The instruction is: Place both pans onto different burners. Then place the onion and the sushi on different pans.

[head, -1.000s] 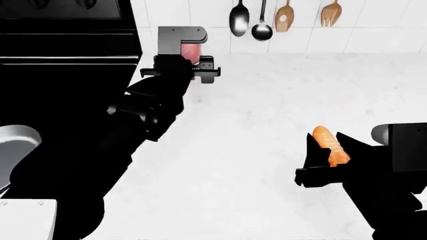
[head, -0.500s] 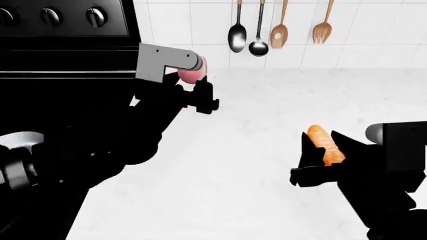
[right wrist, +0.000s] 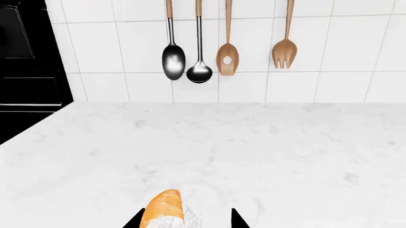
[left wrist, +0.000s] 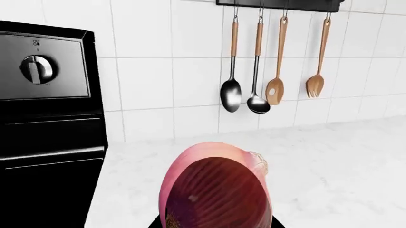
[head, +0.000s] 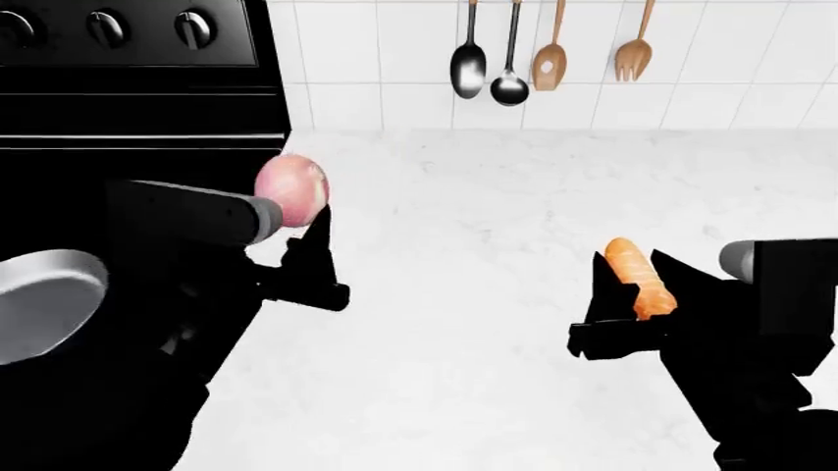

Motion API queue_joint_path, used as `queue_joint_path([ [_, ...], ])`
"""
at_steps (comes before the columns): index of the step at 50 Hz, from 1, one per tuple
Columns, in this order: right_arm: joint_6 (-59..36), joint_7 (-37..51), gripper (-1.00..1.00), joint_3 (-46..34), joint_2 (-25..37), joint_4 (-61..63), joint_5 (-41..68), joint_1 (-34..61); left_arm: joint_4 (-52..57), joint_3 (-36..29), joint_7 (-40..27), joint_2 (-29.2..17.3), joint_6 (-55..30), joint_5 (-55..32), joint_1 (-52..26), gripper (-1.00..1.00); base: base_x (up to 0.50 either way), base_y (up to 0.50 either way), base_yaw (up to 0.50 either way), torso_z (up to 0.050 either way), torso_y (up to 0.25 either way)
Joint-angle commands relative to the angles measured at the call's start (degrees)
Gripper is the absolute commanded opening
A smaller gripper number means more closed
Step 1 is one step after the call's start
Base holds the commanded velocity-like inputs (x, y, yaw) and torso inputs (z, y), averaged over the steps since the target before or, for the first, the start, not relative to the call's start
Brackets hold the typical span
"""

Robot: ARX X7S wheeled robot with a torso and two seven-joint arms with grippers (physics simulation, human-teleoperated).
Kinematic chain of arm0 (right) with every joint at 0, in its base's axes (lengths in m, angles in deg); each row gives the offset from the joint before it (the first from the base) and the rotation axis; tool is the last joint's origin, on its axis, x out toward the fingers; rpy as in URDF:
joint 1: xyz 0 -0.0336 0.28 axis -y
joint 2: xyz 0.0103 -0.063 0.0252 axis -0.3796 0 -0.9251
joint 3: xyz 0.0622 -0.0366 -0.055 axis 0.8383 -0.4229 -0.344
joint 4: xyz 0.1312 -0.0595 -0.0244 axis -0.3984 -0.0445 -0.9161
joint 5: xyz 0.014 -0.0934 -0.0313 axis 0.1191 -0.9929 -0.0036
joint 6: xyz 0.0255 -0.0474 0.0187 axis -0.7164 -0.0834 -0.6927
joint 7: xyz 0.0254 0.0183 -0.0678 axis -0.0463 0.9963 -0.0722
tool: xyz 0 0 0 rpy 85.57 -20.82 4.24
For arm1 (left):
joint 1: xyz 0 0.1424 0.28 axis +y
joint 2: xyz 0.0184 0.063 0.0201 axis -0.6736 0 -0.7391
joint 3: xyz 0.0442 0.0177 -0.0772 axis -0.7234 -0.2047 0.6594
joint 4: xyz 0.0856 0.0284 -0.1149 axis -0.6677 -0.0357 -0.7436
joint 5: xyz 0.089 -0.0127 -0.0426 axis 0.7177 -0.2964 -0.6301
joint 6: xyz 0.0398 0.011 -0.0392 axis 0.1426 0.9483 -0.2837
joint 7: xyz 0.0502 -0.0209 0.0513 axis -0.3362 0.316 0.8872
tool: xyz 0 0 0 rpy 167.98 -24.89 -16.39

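Note:
My left gripper (head: pixel 296 214) is shut on the pinkish-purple onion (head: pixel 290 189) and holds it in the air at the stove's right edge. In the left wrist view the onion (left wrist: pixel 217 190) fills the space between the jaws. My right gripper (head: pixel 637 296) is shut on the orange and white sushi (head: pixel 634 275) low over the white counter. In the right wrist view the sushi (right wrist: pixel 166 210) sits between the fingertips (right wrist: pixel 136 221). The grey steel pan (head: pixel 42 299) sits on the black stovetop (head: pixel 144 167) at far left. The black skillet and the burner outlines cannot be made out.
The stove's back panel with knobs (head: pixel 194 27) rises behind the stovetop. Several spoons and a fork (head: pixel 508 59) hang on the tiled wall. The white marble counter (head: pixel 497 196) spreads to the right of the stove.
My left gripper has carried the onion from near the back wall forward and left to the stove's edge. The grey pan has come more into view. The right gripper has kept its place with the sushi.

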Motion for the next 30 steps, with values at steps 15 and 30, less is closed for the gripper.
queue_joint_path([
  [15,2.5,-1.4,-1.0,2.9,1.4,2.2,-2.1,-1.7,7.3,0.6,-5.6,-7.9,4.1,3.6,3.0,-1.0,-0.43,0.2,0.0,0.0,0.0],
  [30,3.4,-0.8,-1.0,4.4,2.3,4.1,-2.0,-2.0,9.5,2.6,-6.9,-11.3,4.5,2.8,1.1,-1.0,0.0,0.25,0.0,0.0,0.0],
])
